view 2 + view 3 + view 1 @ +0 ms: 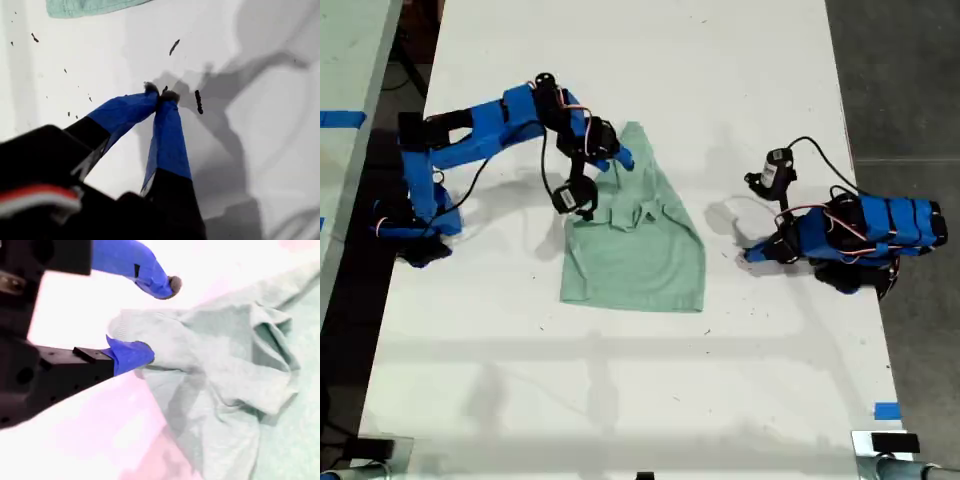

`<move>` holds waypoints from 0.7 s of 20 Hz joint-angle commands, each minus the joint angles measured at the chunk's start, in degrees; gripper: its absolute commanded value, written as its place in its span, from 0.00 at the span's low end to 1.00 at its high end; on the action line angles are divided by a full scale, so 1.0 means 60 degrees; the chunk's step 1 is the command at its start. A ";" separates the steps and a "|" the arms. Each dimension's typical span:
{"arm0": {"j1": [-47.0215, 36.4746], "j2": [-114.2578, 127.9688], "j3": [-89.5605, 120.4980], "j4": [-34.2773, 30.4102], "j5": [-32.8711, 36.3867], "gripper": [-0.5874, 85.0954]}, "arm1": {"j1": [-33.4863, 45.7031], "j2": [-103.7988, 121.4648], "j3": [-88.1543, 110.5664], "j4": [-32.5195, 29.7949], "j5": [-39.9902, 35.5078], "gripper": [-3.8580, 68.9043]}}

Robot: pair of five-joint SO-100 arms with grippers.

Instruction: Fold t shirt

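Lying wrinkled on white table (740,60): pale mint-green cloth t shirt (642,250). My second gripper (150,320) jaws parted over shirt edge; my first gripper (160,93) jaws clenched, empty.

Pale mint-green t shirt (638,250), plain, on a white table (620,380); blue arms (470,135).

No readable text, labels, brands, numbers or signs anywhere: the t shirt (638,240) is plain, the blue arms and the white table (650,400) carry no legible marking, and the blue tape bits at the table's edges are blank.
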 commanded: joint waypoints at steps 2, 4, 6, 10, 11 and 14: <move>-0.0513 0.4189 0.2578 0.0132 -0.0938 0.16 | -0.0015 0.0132 0.0542 -0.0278 -0.0132 0.08; -0.0732 0.6797 0.6050 -0.0601 -0.1963 0.10 | -0.0015 0.0132 0.0542 -0.0278 -0.0132 0.08; -0.0132 1.0957 1.0737 -0.2681 -0.3516 0.01 | -0.0015 0.0132 0.0542 -0.0278 -0.0132 0.08; 0.1157 2.0405 1.8516 -0.3721 -0.5684 0.00 | 0.0000 0.0132 0.0542 -0.0278 -0.0146 0.08; 0.1216 1.9365 1.8589 -0.4043 -0.5566 0.00 | 0.0000 0.0132 0.0557 -0.0278 -0.0103 0.08; 0.0571 2.0391 1.9380 -0.3926 -0.4717 0.00 | 0.0015 0.0132 0.0557 -0.0278 -0.0132 0.08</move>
